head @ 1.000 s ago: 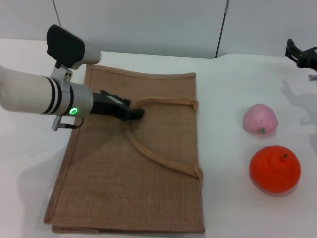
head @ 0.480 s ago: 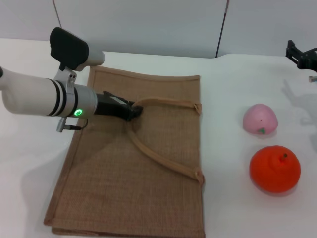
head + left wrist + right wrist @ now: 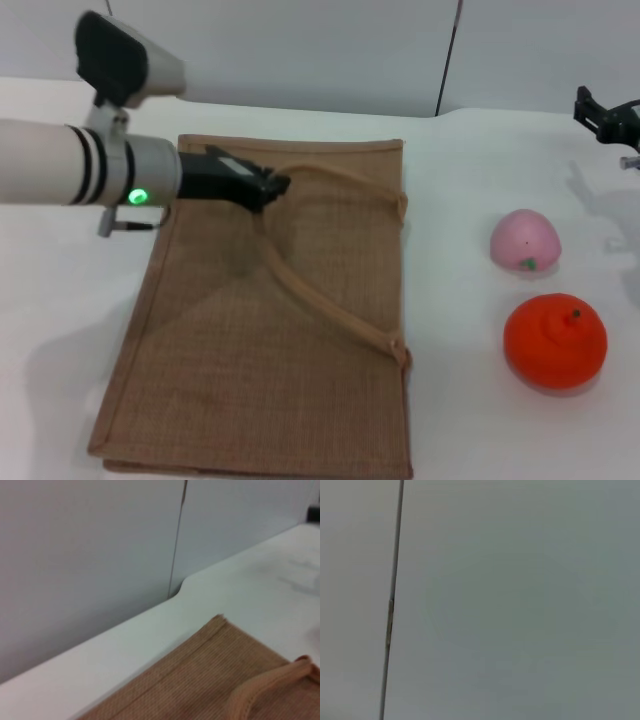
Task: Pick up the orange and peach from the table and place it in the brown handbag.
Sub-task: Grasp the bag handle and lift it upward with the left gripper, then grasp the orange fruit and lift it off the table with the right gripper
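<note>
The left gripper (image 3: 272, 186) is pinching the handle of the brown handbag (image 3: 300, 330) and has lifted it higher than a second ago, so the bag may start to open. The orange (image 3: 555, 340) and peach (image 3: 524, 240) sit on the table (image 3: 470, 400), near the bag. The right gripper (image 3: 608, 115) waits far off, open.
</note>
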Controlling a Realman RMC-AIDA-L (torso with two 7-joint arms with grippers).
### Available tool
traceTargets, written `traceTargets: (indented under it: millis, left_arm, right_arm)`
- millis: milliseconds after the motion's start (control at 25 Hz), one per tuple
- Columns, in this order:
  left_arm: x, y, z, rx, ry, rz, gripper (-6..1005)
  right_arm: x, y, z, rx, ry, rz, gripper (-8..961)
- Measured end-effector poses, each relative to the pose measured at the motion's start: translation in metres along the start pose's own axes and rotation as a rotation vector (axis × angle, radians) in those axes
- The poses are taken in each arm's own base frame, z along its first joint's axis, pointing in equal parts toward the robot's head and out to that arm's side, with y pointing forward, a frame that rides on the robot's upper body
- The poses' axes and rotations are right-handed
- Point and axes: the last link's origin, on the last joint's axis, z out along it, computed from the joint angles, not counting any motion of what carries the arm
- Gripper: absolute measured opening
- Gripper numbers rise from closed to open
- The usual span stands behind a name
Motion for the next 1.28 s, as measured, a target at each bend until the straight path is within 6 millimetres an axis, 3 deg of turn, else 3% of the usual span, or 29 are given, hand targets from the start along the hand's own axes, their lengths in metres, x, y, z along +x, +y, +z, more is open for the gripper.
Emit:
traceTargets:
  millis: [480,720,1040,1280]
  left_arm:
    - [0.056,0.006,-0.082,-0.008,0.104,0.1,120]
    - [0.074,0.003,-0.118,0.002,0.148,0.129,120]
    - [0.088,0.009,-0.14,-0.001,0.162,0.18,120]
    - [0.097,0.011,-0.154,0.046,0.147,0.21,120]
  right_arm:
    - [-0.007,0.029,0.002,-0.11,0.025,-0.118,862]
    - [-0.027,0.047,-0.013,-0.161,-0.012,-0.191,862]
    - [-0.057,0.047,-0.033,-0.101,0.106,-0.272,862]
    - [-0.087,0.058,-0.058,-0.098,0.207,-0.297,862]
